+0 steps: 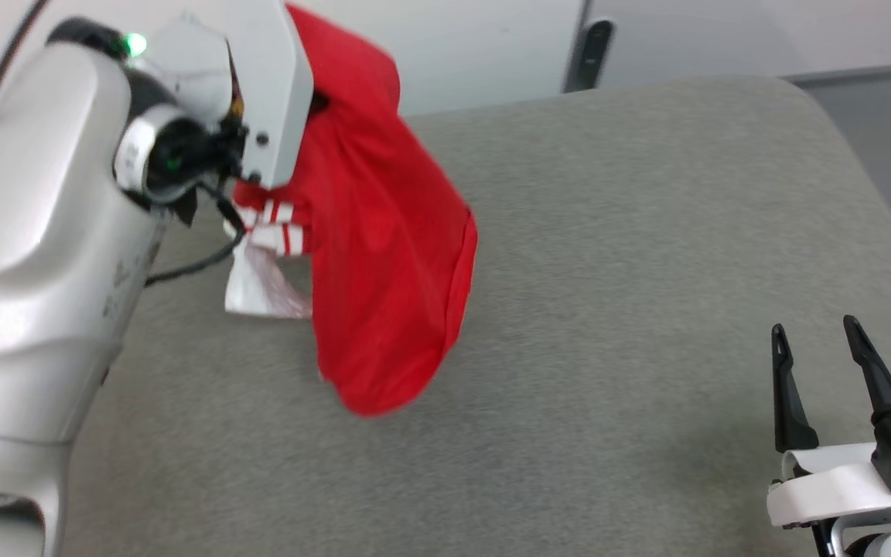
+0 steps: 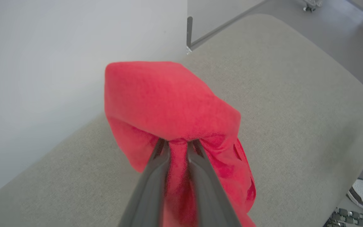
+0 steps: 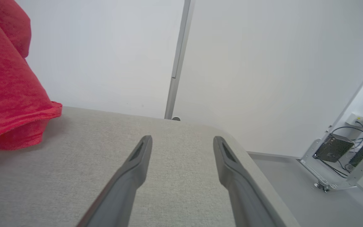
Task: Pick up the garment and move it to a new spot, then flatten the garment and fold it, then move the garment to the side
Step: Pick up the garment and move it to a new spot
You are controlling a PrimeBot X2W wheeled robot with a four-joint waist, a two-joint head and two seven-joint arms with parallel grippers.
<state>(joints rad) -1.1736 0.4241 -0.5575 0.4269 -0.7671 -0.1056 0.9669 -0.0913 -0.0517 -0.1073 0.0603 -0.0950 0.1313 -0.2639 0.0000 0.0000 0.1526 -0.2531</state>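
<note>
The garment (image 1: 384,255) is red with a white sleeve and striped trim, and it hangs bunched from my raised left arm at the upper left of the head view, its lower end near or touching the grey table (image 1: 646,271). In the left wrist view my left gripper (image 2: 178,143) is shut on a pinch of the red garment (image 2: 169,101), which drapes over the fingertips. My right gripper (image 1: 815,331) stands open at the lower right, well above the table with nothing between its fingers (image 3: 137,157). The garment (image 3: 8,88) shows at the left edge of the right wrist view.
The grey cloth-covered table has rounded corners, and its far edge meets a white wall (image 1: 492,46). A dark upright post (image 1: 591,54) stands behind the table. Floor and a shoe (image 2: 362,192) lie past the table's right side. A cabled box (image 3: 332,148) sits by the wall.
</note>
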